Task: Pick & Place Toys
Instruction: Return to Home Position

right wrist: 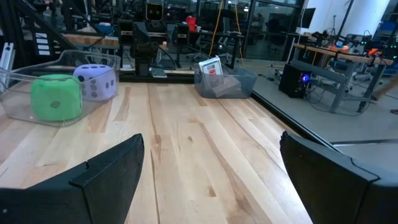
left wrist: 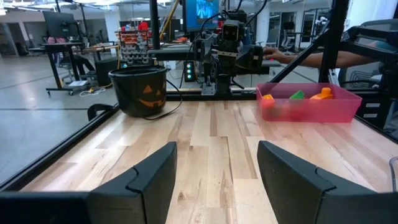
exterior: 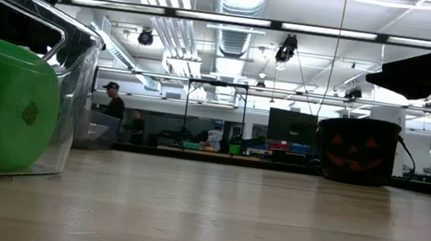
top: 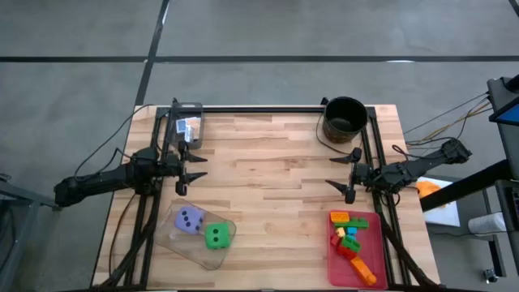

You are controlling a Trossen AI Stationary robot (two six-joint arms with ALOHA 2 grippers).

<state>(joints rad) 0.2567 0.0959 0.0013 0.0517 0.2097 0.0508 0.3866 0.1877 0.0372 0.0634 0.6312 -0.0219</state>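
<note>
Level and face to face, left gripper [top: 195, 166] and right gripper [top: 341, 171] (fingers [left wrist: 149, 180] of the left half open, of the right spread wide)

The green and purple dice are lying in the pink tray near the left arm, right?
Not quite: the green die and the purple die lie in the clear tray near the left arm, as the high view shows. The pink tray holds small bricks.

My pale wooden table [top: 276, 170] stands on a grey concrete floor [top: 73, 65]. Beyond it I see strip lights [exterior: 333, 31], a ceiling duct [exterior: 233, 40], desks [right wrist: 336, 53] and a dark monitor [exterior: 291, 126].
</note>
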